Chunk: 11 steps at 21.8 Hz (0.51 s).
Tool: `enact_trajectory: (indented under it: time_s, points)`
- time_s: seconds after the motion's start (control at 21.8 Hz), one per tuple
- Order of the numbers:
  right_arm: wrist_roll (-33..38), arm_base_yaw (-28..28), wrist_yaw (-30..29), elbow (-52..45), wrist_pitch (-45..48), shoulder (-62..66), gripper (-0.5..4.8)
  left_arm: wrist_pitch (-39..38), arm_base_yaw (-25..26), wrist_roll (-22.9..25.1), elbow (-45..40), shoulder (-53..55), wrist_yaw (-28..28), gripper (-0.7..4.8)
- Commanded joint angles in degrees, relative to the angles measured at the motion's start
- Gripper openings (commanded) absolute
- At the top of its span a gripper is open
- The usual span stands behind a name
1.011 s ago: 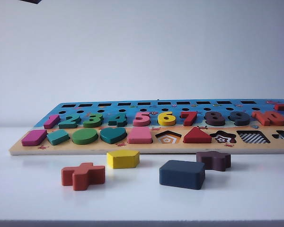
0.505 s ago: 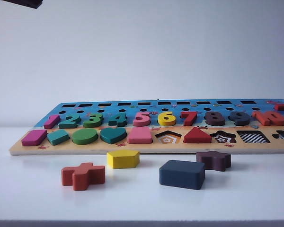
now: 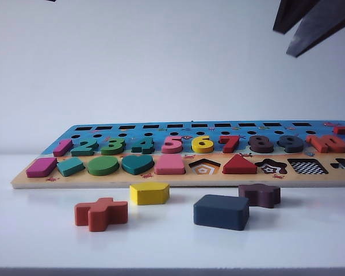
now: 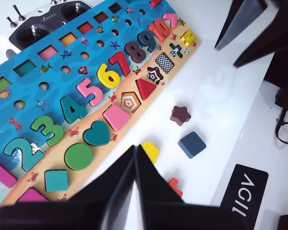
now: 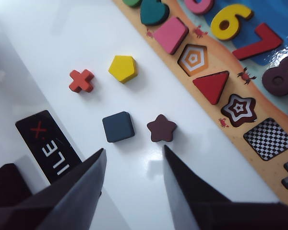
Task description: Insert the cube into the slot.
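**Cube loose on the surface, both grippers high above it**

The cube (image 3: pixel 221 211) lies flat on the white surface (image 3: pixel 299 241), near its front edge and well short of the puzzle board (image 3: pixel 178 179). The maroon star piece (image 3: pixel 259 195) sits just beside it, toward the board, with a narrow gap showing between them in the right wrist view. The yellow pentagon piece (image 3: pixel 149 193) and the red cross piece (image 3: pixel 100 213) lie apart from it, farther along the front edge.

The slot (image 3: pixel 307 167), with its checkerboard floor, is open in the board's front row, next to the star-shaped recess (image 3: pixel 271 167). It holds nothing.

The right gripper (image 5: pixel 134 165) hangs in the air above the surface, its jaws spread and holding nothing. In the right wrist view the cube (image 5: pixel 118 126) lies beyond the tips, roughly in line with the gap between them and closer to one jaw, and untouched. In the exterior view only the dark tips of the right gripper (image 3: pixel 303 26) show at the top corner, well above the board.

The left gripper (image 4: pixel 135 152) hovers over the board's front edge, jaws pressed together at the tips and holding nothing. The cube (image 4: pixel 192 144) lies well apart from it, out on the surface.
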Motion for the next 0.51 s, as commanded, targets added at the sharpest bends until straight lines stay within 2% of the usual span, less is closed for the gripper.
enact_trajectory:
  time_s: [0.05,0.51]
  points:
    - [-2.8,1.2,0.2,0.2,-1.4,2.9,2.59,1.7,0.0,0.0,0.3,0.1,1.6,0.10]
    - [-4.2,3.8,1.4,0.2,-1.7,6.1,2.72,1.7,0.0,0.0,0.3,0.2,1.7,0.10]
